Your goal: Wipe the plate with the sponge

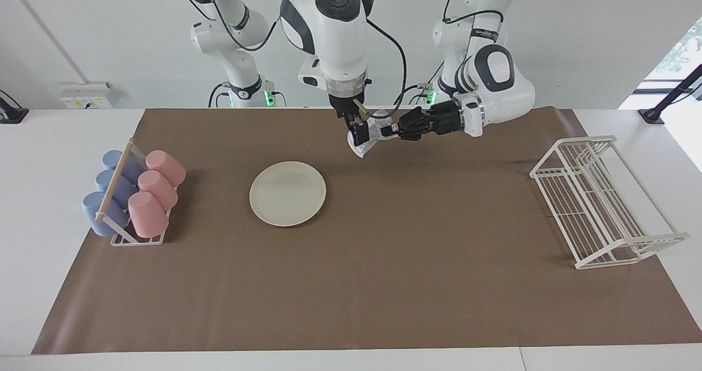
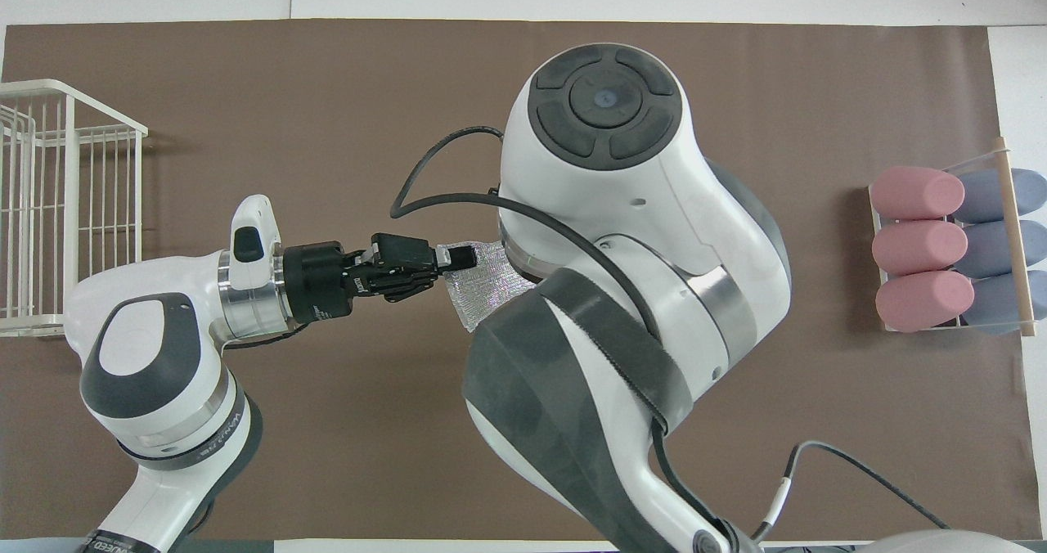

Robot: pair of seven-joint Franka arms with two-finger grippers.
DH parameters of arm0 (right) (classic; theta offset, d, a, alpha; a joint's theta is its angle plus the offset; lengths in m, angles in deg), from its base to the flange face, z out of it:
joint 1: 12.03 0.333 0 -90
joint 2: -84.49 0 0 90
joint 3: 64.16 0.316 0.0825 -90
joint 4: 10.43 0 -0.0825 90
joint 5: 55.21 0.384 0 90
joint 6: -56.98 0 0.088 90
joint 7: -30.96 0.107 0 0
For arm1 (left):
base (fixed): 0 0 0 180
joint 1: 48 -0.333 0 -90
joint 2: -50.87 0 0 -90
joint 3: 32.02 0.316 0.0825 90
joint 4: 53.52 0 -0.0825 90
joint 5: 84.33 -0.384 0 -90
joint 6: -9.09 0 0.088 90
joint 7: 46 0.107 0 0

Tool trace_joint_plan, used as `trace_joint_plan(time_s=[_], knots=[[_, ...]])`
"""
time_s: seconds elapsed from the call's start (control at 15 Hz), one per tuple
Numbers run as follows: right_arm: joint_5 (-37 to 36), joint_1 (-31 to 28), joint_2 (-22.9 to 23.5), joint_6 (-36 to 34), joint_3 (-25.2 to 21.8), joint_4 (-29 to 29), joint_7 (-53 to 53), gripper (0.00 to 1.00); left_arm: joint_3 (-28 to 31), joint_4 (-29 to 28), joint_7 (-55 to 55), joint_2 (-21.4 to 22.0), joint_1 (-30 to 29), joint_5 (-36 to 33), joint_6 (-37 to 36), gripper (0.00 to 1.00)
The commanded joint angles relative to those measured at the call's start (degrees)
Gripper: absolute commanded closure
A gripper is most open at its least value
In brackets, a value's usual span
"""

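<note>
Handover in mid-air: left claw (image 1: 396,129) pinches the sponge beside the open right claw (image 1: 357,133) above the table (image 1: 439,283), so it can reach the bare plate (image 1: 287,194) nearby.

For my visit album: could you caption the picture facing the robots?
Both grippers, left and right, meet at the silvery sponge in the air above the brown mat; the plate lies untouched.
</note>
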Motion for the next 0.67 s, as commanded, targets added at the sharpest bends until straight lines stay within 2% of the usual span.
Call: trace_joint_plan(time_s=[0.0, 0.4, 0.6], knots=[[-1.3, 0.8, 1.0, -0.2, -0.1, -2.1, 1.5, 0.00, 0.8, -2.1, 1.1, 2.1, 1.4, 1.8, 2.0, 1.00], [-0.5, 0.0, 0.9, 4.4, 0.0, -0.3, 1.3, 0.00, 0.8, -2.9, 1.0, 2.4, 0.8, 1.8, 1.5, 1.00], [-0.4, -0.2, 0.1, 6.7, 0.0, 2.6, 1.3, 0.00, 0.8, -3.3, 1.1, 2.7, 0.7, 1.8, 1.4, 1.00]])
